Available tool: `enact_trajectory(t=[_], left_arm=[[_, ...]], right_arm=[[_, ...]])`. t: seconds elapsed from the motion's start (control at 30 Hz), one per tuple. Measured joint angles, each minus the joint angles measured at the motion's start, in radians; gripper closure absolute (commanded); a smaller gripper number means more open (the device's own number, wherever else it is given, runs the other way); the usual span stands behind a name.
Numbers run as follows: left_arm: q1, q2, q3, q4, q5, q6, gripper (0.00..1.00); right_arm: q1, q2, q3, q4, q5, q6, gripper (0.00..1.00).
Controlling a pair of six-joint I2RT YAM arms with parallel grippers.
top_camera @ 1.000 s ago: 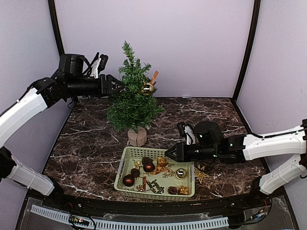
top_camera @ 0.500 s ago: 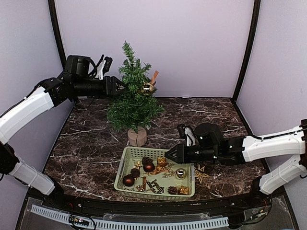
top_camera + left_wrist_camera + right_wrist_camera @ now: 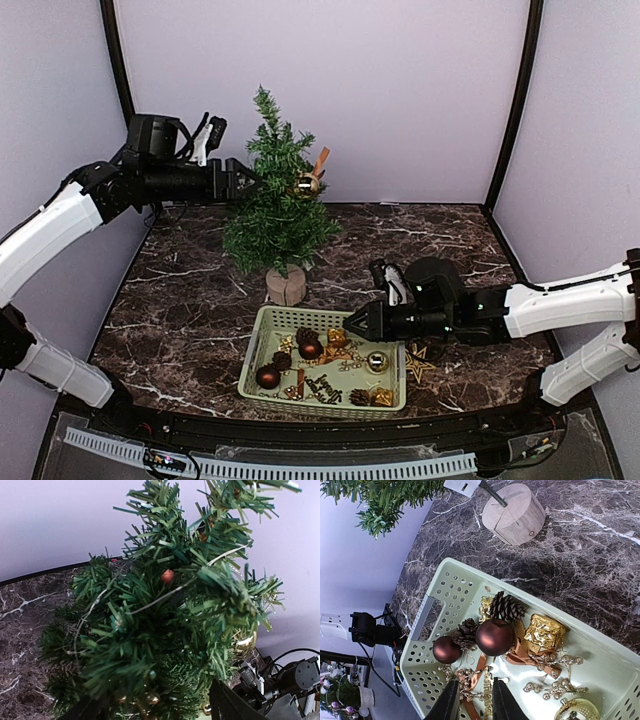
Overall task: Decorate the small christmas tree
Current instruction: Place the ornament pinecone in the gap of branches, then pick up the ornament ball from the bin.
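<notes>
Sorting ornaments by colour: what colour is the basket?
The basket is pale green; right wrist view.

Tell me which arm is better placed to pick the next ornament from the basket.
Right. The right gripper hovers over the basket, jaws slightly apart above the ornaments. The left gripper is up in the small christmas tree, far from the basket.

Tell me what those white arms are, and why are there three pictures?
They are two robot arms with pinching fingers. One picture looks down from above; the other two come from a camera on each wrist. On the marble table stand a small christmas tree, already wearing a gold ball, and a green basket of brown balls, pine cones and gold trinkets. The left gripper is at the tree, fingers open. The right gripper hovers over the basket, fingers slightly apart, holding nothing I can see.
</notes>
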Motion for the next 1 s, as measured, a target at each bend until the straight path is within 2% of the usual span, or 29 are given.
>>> enact_trajectory(t=[0.43, 0.6, 0.73, 0.87, 0.93, 1.0], left_arm=[[0.009, -0.089, 0.0, -0.074, -0.01, 0.002, 0.26], [0.009, -0.17, -0.047, -0.081, -0.019, 0.011, 0.32], [0.009, -0.351, -0.219, -0.054, -0.006, 0.003, 0.42], [-0.002, -0.534, -0.47, 0.014, 0.026, -0.077, 0.45], [-0.033, -0.599, -0.604, 0.053, 0.016, -0.134, 0.46], [-0.109, -0.64, -0.736, 0.091, -0.008, -0.203, 0.46]], right_arm=[[0.0, 0.004, -0.001, 0.009, -0.008, 0.003, 0.77], [0.0, 0.0, -0.01, 0.012, -0.008, 0.002, 0.76], [0.017, -0.009, -0.014, -0.02, 0.01, -0.021, 0.76], [0.064, -0.01, -0.005, -0.086, 0.037, -0.045, 0.75], [0.089, -0.005, 0.008, -0.124, 0.055, -0.052, 0.75], [0.11, 0.014, 0.033, -0.16, 0.085, -0.062, 0.74]])
